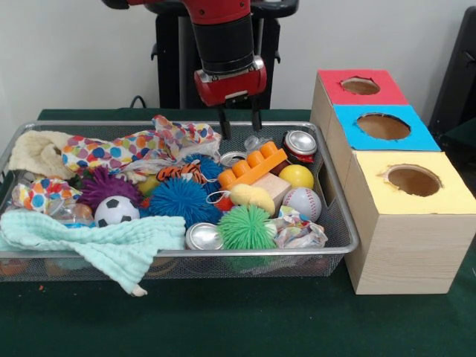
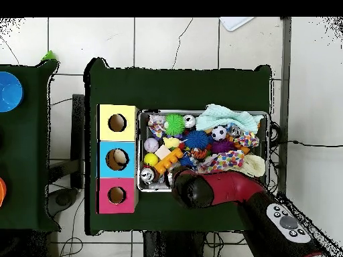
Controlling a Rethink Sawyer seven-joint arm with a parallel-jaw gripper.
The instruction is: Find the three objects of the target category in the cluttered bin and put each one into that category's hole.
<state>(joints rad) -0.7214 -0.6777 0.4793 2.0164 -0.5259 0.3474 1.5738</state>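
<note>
The wire mesh bin (image 1: 351,239) holds a heap of toys and cloths; it also shows in the overhead view (image 2: 140,175). My gripper (image 1: 239,123) is open and empty, hanging over the bin's back edge, right of the middle. A small piece of clear plastic (image 1: 252,142) lies just below its tips, behind the orange brick (image 1: 251,166). A clear crinkly container with a bluish glint (image 1: 68,213) lies at the front left, half under the mint cloth (image 1: 104,245). The blue-topped box's hole (image 1: 383,126) is right of the bin, also seen from overhead (image 2: 117,159). No third clear container shows.
Red-topped (image 1: 360,86) and yellow-topped (image 1: 413,181) boxes flank the blue one. Silver cans (image 1: 203,236) (image 1: 300,143) and dotted paper wads (image 1: 297,232) (image 1: 36,195) lie in the bin. Spiky balls, a baseball (image 1: 302,203), a soccer ball (image 1: 116,211) and a dotted cloth (image 1: 141,147) fill the rest.
</note>
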